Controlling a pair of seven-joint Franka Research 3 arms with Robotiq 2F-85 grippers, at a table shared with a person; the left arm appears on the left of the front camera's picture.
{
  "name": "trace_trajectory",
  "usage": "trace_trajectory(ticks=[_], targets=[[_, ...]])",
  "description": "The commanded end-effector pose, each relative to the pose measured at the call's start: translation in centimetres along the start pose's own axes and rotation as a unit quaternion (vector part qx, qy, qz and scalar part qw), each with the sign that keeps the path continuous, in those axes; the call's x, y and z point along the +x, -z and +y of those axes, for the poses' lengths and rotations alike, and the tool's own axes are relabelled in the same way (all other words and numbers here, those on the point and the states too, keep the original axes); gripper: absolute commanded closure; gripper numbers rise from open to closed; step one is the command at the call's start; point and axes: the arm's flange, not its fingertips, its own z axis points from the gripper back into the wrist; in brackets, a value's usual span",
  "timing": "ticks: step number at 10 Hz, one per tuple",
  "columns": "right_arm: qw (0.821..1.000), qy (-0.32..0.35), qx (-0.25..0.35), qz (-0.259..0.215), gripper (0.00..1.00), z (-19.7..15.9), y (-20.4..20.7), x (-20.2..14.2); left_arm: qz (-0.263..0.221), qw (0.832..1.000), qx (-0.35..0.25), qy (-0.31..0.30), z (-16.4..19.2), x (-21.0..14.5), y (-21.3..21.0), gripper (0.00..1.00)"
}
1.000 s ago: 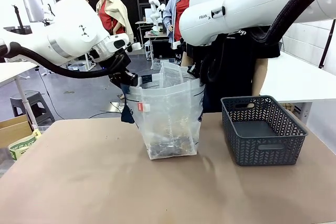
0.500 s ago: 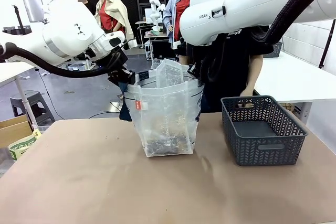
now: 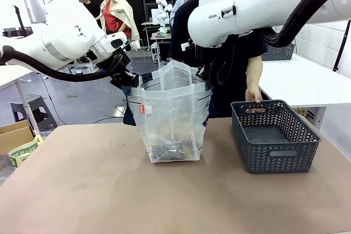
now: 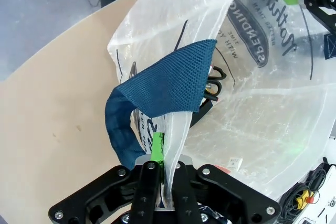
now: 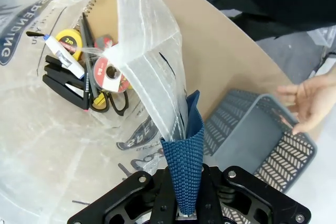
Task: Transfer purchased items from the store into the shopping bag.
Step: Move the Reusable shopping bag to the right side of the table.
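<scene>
The left hand (image 4: 165, 153) is clamped shut on the translucent rim of the shopping bag (image 4: 252, 129), with a sliver of green pad showing beside the film. Its fingertips are swallowed by the plastic, so whether the navy strap (image 4: 160, 85) looping just above it is caught too cannot be told. The right hand (image 5: 182, 184) is likewise closed; the second strap (image 5: 185, 150) and a fold of film rise straight out of its jaws and hide both fingers. Beyond that hand, down inside the bag, lie the purchased items (image 5: 100, 72) — a yellow tape measure, a red-and-white roll, black-handled scissors, a tan spiral-bound pad partly cut off by the fold, and black pieces too veiled by plastic to name. From the front the bag hangs between the two hands with its base on the desk (image 3: 82, 190), its contents only a dark smudge at the bottom. Out past the right hand and lower down sits the store (image 3: 274, 160), apart from the bag, a person's hand (image 3: 253, 98) on its far rim — the fingers partly hidden behind the wall.
</scene>
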Motion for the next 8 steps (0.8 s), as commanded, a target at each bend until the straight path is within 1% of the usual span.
trace_trajectory(ticks=[1, 3, 4, 8], targets=[[1.0, -0.005, 0.012, -0.01, 1.0, -0.44, -0.29, -0.07, -0.024, 1.0, -0.014, 0.013, 0.48, -0.89, -0.81, 1.0], [1.0, -0.003, 0.013, -0.01, 1.0, -0.41, -0.3, -0.03, -0.028, 1.0, -0.009, 0.01, 0.56, -0.91, -0.79, 1.0], [1.0, 0.0, 0.0, 0.0, 1.0, 0.0, 0.0, 0.0, -0.005, 1.0, -0.002, 0.001, 0.15, -0.05, -0.16, 1.0], [1.0, 0.0, 0.0, 0.0, 1.0, 0.0, 0.0, 0.0, -0.005, 1.0, -0.002, 0.001, 0.15, -0.05, -0.16, 1.0]])
